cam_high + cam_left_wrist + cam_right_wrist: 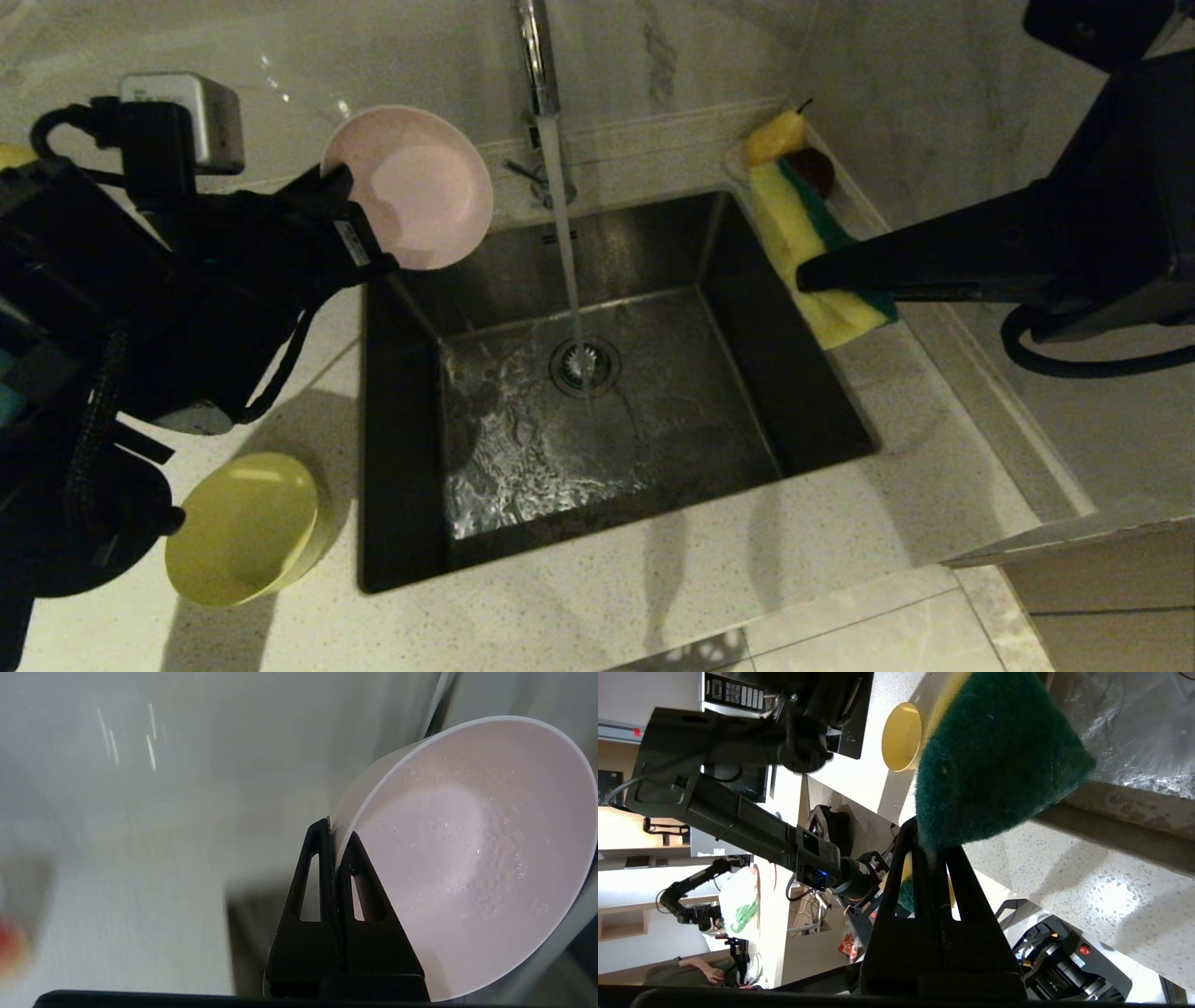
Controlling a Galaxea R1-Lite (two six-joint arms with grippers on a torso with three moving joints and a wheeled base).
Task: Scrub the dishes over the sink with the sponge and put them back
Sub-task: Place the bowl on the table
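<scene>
My left gripper (347, 194) is shut on the rim of the pale pink bowl (415, 187), which it holds tilted on edge above the back left corner of the sink (775, 383). In the left wrist view its fingertips (337, 833) pinch the bowl's wall (467, 858), and the bowl is wet inside. At the sink's right edge my right gripper (805, 275) is shut on the yellow and green sponge (803, 233). The right wrist view shows the sponge's green face (994, 751) above that gripper (930, 835). A yellow bowl (245, 527) (901, 737) sits on the counter left of the sink.
Water runs from the faucet (537, 56) onto the drain strainer (583, 366). Fruit (780, 135) lies at the sink's back right corner, behind the sponge. A marble wall stands right behind the sink. Speckled counter (607, 607) runs along the front.
</scene>
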